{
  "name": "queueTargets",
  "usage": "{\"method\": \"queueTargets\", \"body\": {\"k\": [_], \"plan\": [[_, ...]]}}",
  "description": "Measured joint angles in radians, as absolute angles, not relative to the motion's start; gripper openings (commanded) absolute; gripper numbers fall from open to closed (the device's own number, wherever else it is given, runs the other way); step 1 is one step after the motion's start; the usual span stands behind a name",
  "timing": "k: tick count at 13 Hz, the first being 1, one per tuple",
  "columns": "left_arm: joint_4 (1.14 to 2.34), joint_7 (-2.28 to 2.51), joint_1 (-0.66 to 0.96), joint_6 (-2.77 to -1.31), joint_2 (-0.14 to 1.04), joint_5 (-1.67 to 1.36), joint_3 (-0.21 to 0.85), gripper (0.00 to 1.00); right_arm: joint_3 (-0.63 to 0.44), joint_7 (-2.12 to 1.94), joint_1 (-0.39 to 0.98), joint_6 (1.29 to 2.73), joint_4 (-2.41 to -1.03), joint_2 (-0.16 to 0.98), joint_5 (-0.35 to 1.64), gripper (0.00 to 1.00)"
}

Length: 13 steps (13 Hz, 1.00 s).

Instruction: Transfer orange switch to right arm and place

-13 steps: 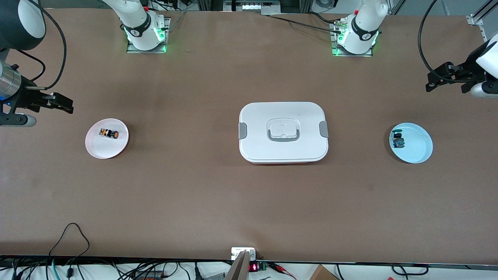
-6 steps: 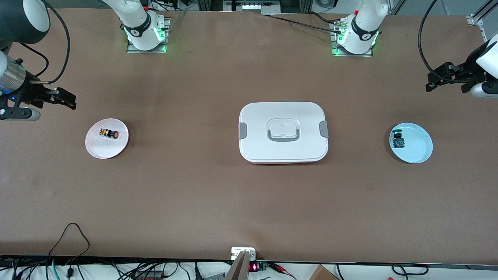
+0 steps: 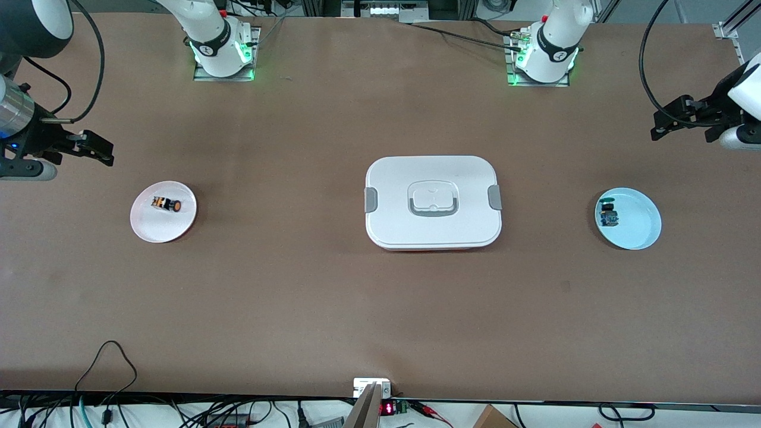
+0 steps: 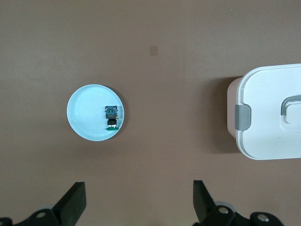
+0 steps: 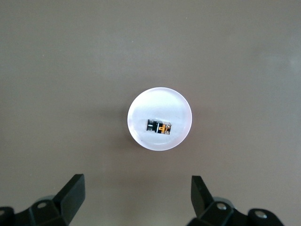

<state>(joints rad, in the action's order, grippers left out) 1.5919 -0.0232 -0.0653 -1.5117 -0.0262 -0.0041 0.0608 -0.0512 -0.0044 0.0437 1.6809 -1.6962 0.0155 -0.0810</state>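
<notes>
On its white plate (image 3: 156,229), orange switch (image 3: 166,204) lies near right hand (image 3: 98,150).

You are looking at a robotics lab bench, not a home or kitchen. The two white arm bases (image 3: 221,44) and (image 3: 548,50) are bolted to metal plates on a broad brown table (image 3: 380,309) and glow with green status lights. Loose black cables (image 3: 107,368) trail along the table edge nearest the front camera, where a small unit with a red digital readout (image 3: 386,409) sits. Aluminium framing (image 3: 730,21) stands at the corner toward the left arm's end.
</notes>
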Motion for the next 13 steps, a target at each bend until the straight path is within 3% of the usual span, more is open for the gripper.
{"method": "queueTargets", "body": {"k": [13], "plan": [[1.592,-0.023,-0.066,-1.511,-0.025,-0.004,0.06,1.0,-0.058,-0.016,0.042,1.565,-1.661,-0.023,-0.055,1.0]]}}
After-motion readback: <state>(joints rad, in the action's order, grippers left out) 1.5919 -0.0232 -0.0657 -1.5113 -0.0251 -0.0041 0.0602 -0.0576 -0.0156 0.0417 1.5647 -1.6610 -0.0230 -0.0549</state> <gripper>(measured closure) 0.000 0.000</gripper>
